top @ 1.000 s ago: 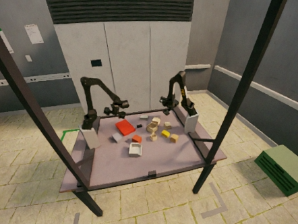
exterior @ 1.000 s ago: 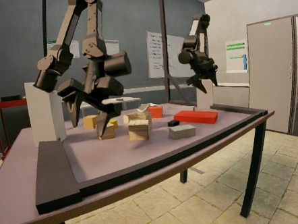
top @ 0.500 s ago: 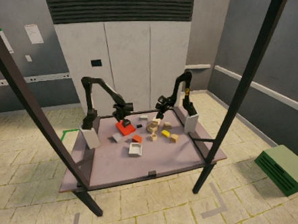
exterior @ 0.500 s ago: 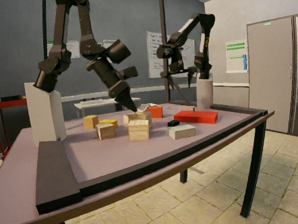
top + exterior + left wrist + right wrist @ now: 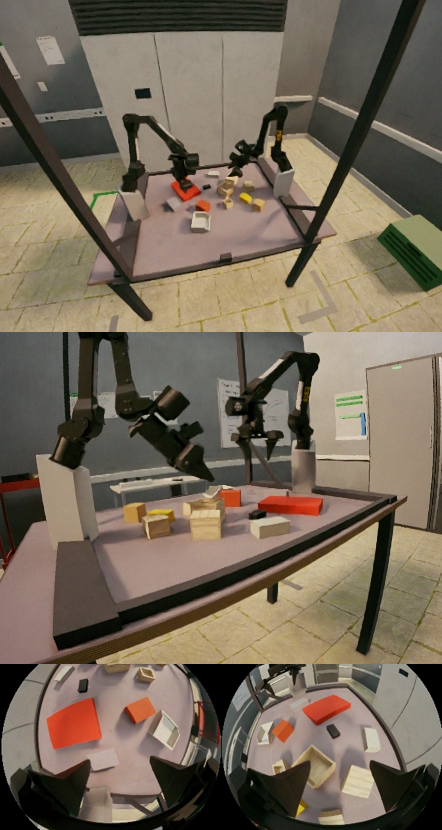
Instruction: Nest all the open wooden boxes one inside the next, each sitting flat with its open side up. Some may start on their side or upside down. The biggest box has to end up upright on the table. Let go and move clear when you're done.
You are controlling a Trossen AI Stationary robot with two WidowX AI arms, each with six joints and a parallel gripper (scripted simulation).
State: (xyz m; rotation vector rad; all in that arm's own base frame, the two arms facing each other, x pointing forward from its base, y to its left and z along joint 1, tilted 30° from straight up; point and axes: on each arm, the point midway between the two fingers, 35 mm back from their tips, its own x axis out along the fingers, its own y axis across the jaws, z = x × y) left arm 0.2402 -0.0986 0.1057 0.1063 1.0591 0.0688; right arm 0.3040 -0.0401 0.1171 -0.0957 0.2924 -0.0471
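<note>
Reading the largest open wooden box as the outer one: it's open side up on the counter, below the right fingers, which are spread with nothing between. No clear long axis; its walls run diagonal to the finger line in the right wrist view. The closed-faced wooden box sits just beside it, cabinet side, probably upside down. Likely next pick: needs a wrist turn to match its faces, then a flip. The small open wooden box lies on the opposite side. Right arm is nearer. Left fingers, also spread and unloaded, hang over by the red slab.
</note>
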